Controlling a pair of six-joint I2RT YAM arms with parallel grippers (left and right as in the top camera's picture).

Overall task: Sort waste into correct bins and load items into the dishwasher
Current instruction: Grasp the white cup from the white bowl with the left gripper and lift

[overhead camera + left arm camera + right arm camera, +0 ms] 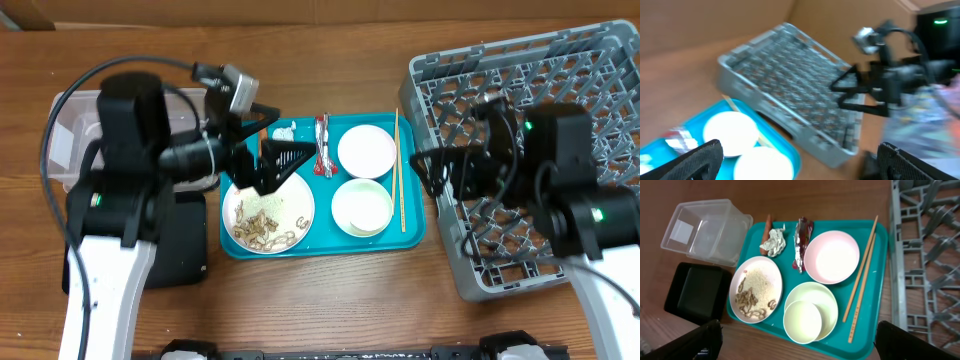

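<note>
Scraps (752, 302) are seen on the plate (778, 286), carrot (768, 224), foil ball (774, 240) and wrapper (800, 245) beside it on the teal tray (875, 320). Left gripper (283, 167) is held over the plate, right gripper (428, 172) by the dish rack (895, 255); both spread wide, nothing gripped.

Overhead top-down; right wrist above teal tray (873, 314); left blurry, seemingly oblique.

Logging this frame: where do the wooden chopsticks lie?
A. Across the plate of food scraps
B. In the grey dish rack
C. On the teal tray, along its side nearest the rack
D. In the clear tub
C: the right wrist view shows the chopsticks lying side by side on the teal tray, just inside its edge facing the dish rack, not in the rack itself.
</note>
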